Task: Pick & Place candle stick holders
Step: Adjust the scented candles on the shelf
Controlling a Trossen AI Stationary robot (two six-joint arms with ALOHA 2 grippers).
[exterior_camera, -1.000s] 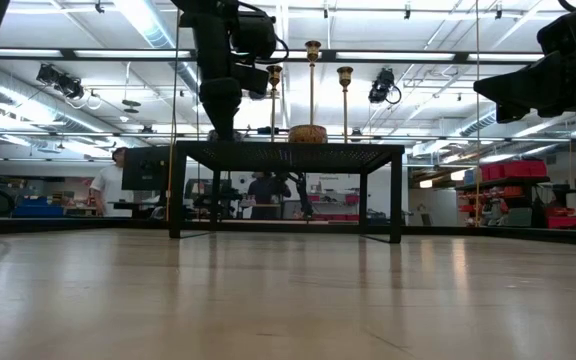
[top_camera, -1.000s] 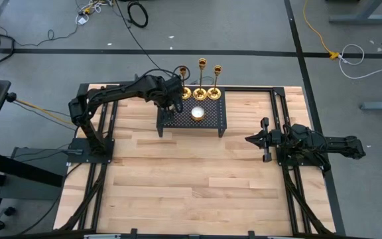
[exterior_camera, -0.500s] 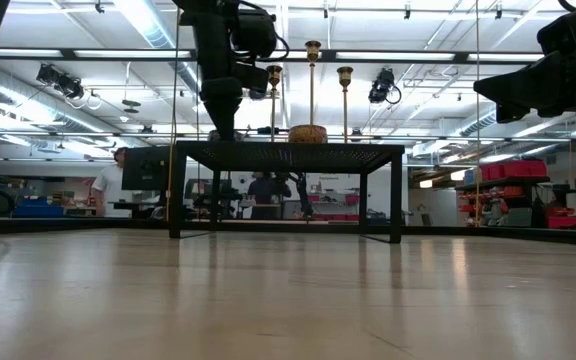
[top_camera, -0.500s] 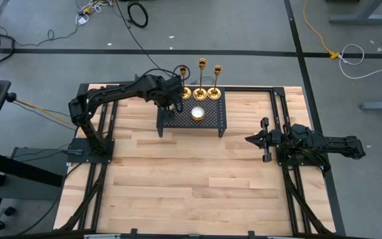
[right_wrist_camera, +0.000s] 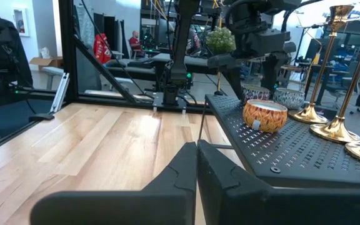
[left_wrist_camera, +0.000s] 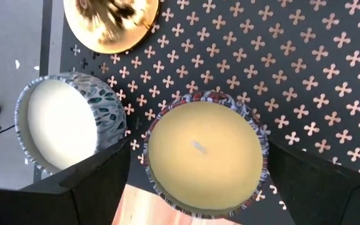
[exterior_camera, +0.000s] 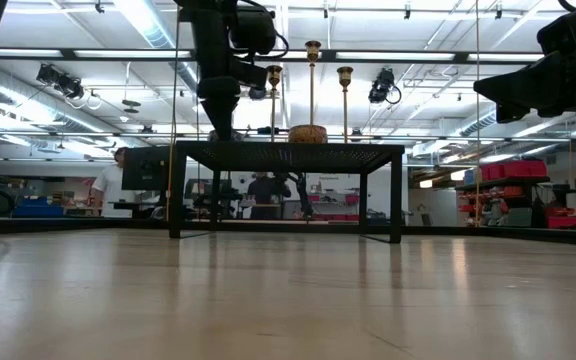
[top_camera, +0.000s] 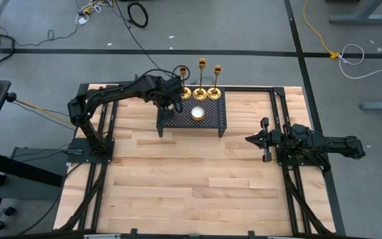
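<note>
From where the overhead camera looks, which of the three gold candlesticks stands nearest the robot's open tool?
The left-hand candlestick: it stands right beside the left tool, while the middle candlestick and right-hand candlestick stand farther along the black rack.

A wooden table (top_camera: 191,172) is seen with a black mesh rack (top_camera: 212,119) set at its far edge. On the rack, three brass candlesticks (top_camera: 200,93) are lined along the far side, with candle tins (top_camera: 197,113) placed just before them.
</note>
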